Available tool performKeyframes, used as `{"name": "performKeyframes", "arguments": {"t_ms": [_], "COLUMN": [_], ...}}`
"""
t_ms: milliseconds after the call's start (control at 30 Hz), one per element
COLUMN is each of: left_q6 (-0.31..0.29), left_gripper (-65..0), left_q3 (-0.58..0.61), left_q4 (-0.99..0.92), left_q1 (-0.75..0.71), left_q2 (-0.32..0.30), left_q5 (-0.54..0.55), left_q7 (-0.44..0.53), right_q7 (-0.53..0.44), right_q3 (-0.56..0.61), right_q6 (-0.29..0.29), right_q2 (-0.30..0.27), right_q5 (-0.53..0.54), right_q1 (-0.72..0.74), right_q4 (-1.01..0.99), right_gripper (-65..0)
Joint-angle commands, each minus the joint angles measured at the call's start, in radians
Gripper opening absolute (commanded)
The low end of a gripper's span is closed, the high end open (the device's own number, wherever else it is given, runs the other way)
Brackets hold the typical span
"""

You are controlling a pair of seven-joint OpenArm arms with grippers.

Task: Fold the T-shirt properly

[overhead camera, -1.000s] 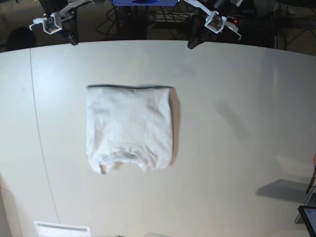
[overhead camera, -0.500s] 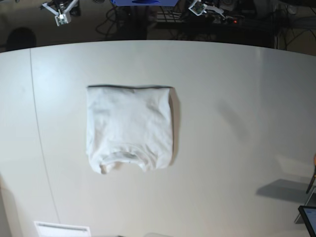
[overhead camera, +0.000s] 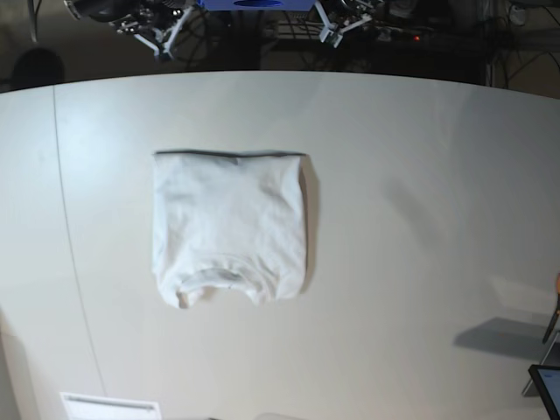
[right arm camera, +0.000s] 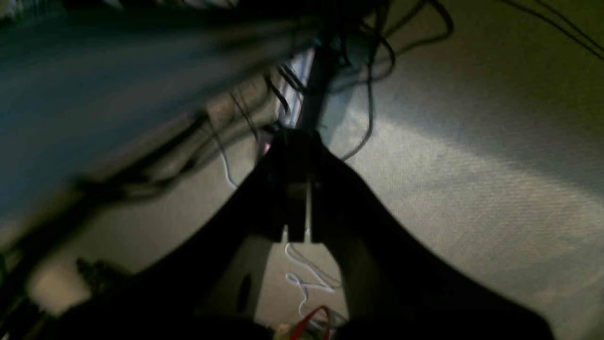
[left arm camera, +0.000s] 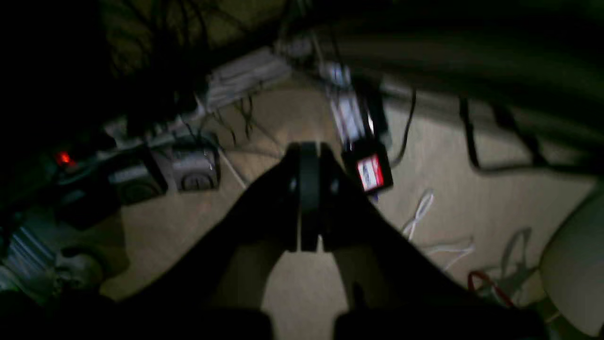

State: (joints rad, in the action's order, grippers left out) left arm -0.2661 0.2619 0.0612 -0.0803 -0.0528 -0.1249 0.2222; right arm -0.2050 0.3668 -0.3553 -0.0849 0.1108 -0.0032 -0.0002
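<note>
The white T-shirt lies folded into a neat rectangle left of the table's middle, its ribbed collar toward the near edge. Both arms are drawn back beyond the table's far edge, and only small parts show in the base view: the right arm at top left and the left arm at top centre. In the left wrist view my left gripper is shut and holds nothing, hanging over the floor. My right gripper is likewise shut and holds nothing, over carpet and cables.
The off-white table has a seam running down its left side. A white label lies at the near left edge and a dark screen corner at the near right. Cables and power strips lie on the floor behind the table.
Both arms have pulled back from the table's far edge, toward the top of the base view, until only small parts show. The T-shirt has not moved.
</note>
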Motion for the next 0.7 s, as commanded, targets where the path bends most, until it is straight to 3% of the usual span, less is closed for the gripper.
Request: {"name": "performKeyframes", "arguments": {"t_ms": [0, 133, 200, 400, 600, 667], "left_q6": [-0.009, -0.009, -0.009, -0.009, -0.009, -0.009], "left_gripper": [-65.0, -65.0, -65.0, -65.0, -65.0, -65.0], "left_q3": [0.0, -0.022, -0.051, -0.054, -0.065, -0.065], "left_q4": [0.009, 0.03, 0.033, 0.078, 0.096, 0.136], "left_q1": [0.003, 0.029, 0.03, 0.018, 0.029, 0.02], "left_q2": [-0.008, -0.014, -0.012, 0.008, 0.009, 0.006], "left_q5": [-0.003, 0.02, 0.064, 0.1, 0.11, 0.11], "left_q7": [-0.027, -0.088, -0.091, -0.089, -0.088, -0.088], "right_q7": [-0.014, -0.015, -0.015, -0.024, -0.218, -0.227], "right_q3": [-0.004, -0.002, -0.002, -0.009, -0.01, -0.01], "right_q6": [0.026, 0.172, 0.212, 0.215, 0.218, 0.218], "right_q2": [0.001, 0.027, 0.044, 0.052, 0.052, 0.049], "right_q5": [0.0, -0.001, -0.001, 0.002, 0.003, 0.005], "right_q1": [0.004, 0.007, 0.007, -0.001, -0.05, -0.053], "right_q4": [0.0, 0.041, 0.049, 0.056, 0.056, 0.053], "right_gripper": [-64.3, -64.3, -64.1, -64.1, -64.0, -64.0]}}
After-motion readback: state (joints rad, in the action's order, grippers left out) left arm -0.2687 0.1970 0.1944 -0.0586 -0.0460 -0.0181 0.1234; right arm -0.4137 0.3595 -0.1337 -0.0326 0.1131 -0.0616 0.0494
